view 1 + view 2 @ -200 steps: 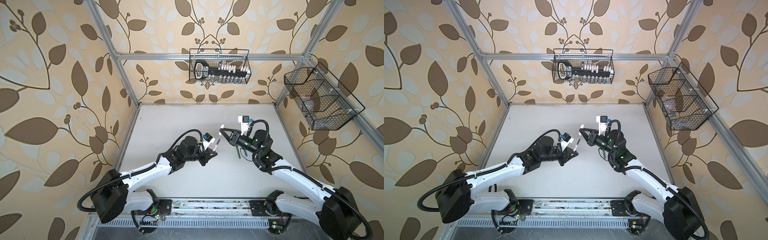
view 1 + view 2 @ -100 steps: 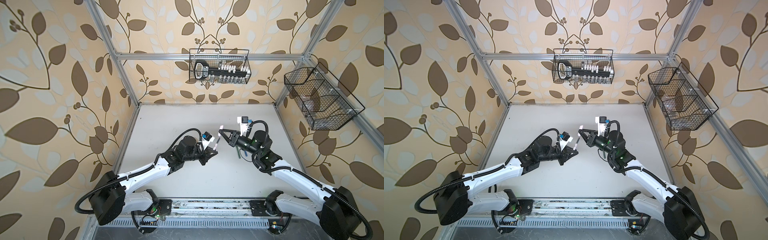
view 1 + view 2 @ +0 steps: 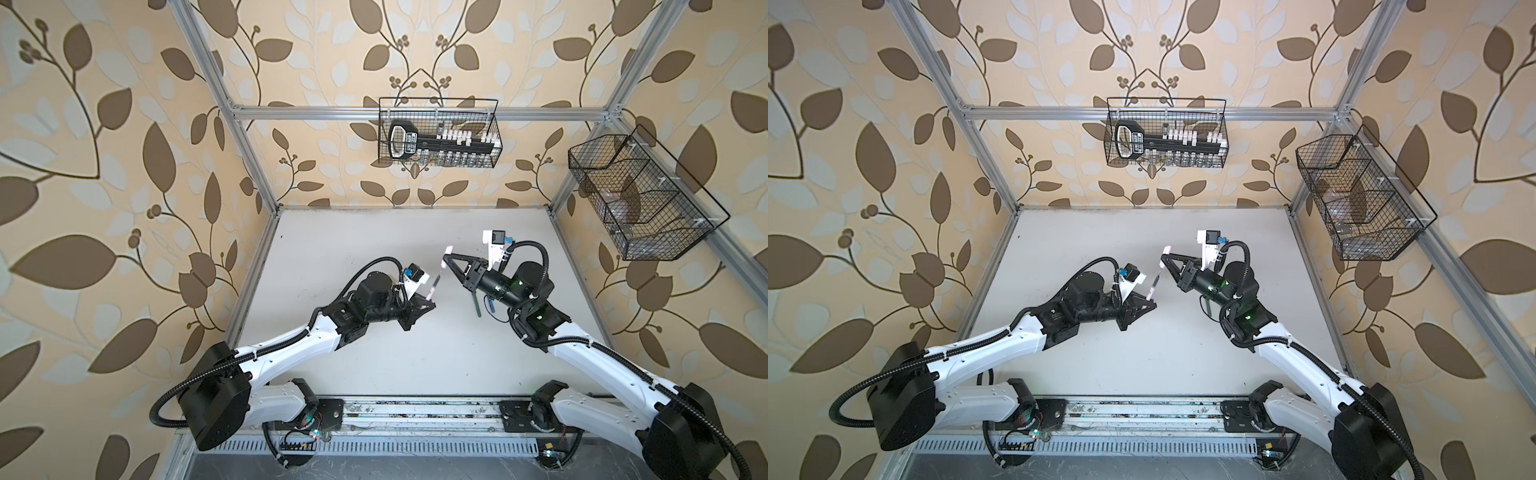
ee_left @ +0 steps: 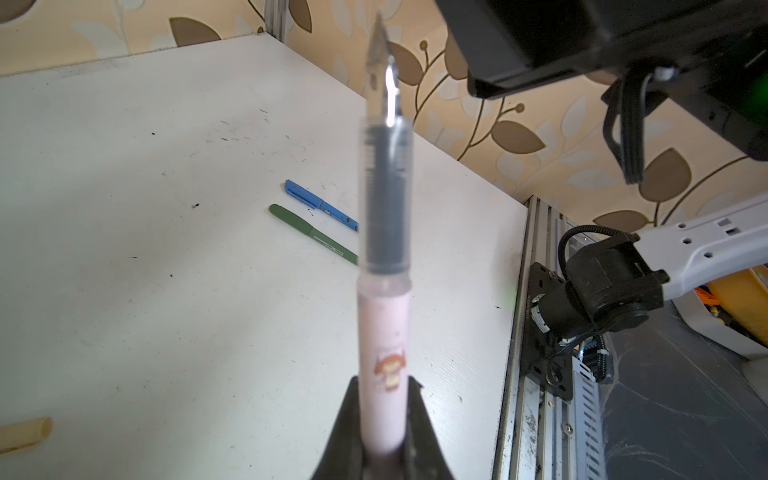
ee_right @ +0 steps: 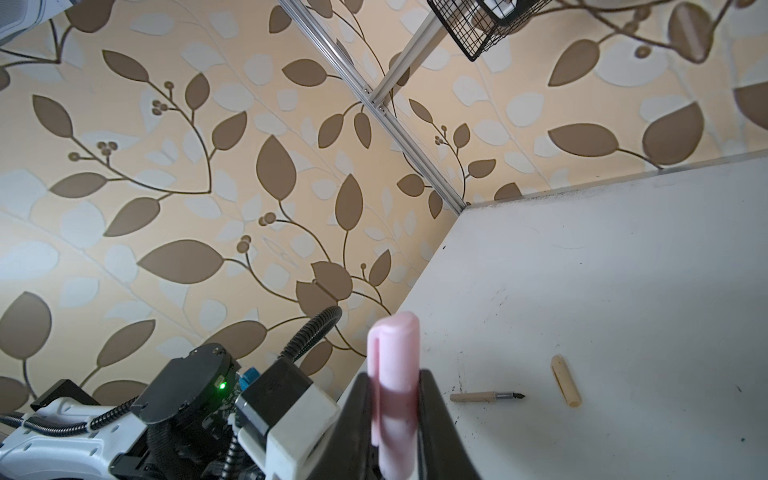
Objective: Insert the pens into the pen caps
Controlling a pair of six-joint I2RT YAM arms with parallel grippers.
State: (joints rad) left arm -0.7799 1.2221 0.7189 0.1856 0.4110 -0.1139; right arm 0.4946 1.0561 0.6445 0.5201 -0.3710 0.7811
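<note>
Pinching pale pink stick pen [image 4: 384, 324] in left gripper [image 4: 384, 386], stubby pink cap [image 5: 395, 345] in right gripper [image 5: 395, 376]. Align nib [image 4: 382, 83], push straight.

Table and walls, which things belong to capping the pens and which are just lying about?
Job: pink pen in left gripper; pink cap in right gripper; tan pen, tan cap, green pen and blue pen on the table.
Lying about: back-wall wire basket with its black tool; side-wall wire basket.

Gap between pink pen [image 4: 384, 324] and pink cap [image 5: 394, 349] seems unobstructed.
</note>
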